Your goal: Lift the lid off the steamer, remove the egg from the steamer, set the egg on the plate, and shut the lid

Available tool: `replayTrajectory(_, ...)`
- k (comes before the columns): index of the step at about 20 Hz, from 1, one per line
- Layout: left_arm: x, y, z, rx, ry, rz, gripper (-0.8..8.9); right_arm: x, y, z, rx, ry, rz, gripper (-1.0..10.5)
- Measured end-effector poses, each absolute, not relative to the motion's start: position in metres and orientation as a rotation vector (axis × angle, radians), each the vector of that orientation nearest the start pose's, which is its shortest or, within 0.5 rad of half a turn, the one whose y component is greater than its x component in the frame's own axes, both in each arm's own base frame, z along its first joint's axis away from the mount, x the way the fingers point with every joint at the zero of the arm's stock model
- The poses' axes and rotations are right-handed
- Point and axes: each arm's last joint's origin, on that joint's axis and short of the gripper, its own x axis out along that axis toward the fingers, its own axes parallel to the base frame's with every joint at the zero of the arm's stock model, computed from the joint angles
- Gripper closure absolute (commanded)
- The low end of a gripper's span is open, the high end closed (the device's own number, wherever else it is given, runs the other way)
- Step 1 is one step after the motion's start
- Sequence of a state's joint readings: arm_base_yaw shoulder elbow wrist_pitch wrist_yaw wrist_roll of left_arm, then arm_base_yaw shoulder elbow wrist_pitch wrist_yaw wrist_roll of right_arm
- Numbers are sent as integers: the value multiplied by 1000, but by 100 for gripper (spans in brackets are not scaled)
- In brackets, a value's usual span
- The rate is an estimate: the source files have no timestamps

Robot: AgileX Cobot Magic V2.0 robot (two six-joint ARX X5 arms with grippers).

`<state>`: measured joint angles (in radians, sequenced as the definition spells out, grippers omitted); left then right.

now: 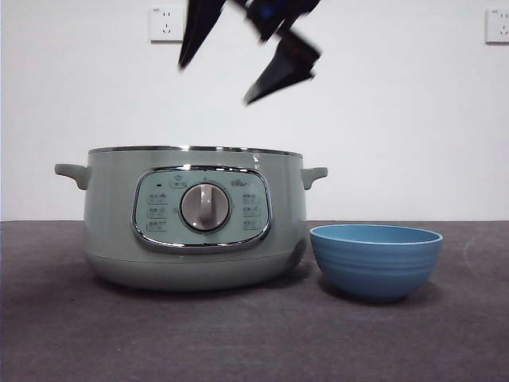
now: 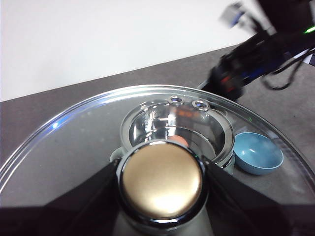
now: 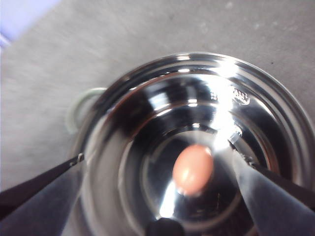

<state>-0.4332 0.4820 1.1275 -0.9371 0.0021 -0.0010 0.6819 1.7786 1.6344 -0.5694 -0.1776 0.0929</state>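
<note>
Above the steamer [image 1: 195, 219], the right tool [image 3: 162, 196] is hanging spread over the egg [image 3: 193, 168], the left tool [image 2: 161, 181] clamping the lid [image 2: 69, 142] clear.

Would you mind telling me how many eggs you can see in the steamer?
1. A single egg lies on the bottom of the steamer, below the open right gripper. The right wrist view shows most of the bottom, so another along the cropped edge can't be excluded.
</note>
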Motion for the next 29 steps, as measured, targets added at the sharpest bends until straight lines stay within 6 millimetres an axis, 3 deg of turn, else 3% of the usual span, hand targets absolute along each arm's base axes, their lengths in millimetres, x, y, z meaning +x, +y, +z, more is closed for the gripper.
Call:
replayTrajectory(6,34,-16,392,65,300,-432,822,338,286,264,-156,833,738,442)
replayTrajectory(17,34,-16,392,65,300,-432,822,351,297,217,-199,918,704,446)
replayTrajectory(29,34,-16,392,76,298,-434,822,347,296,213,-254,958,676,579)
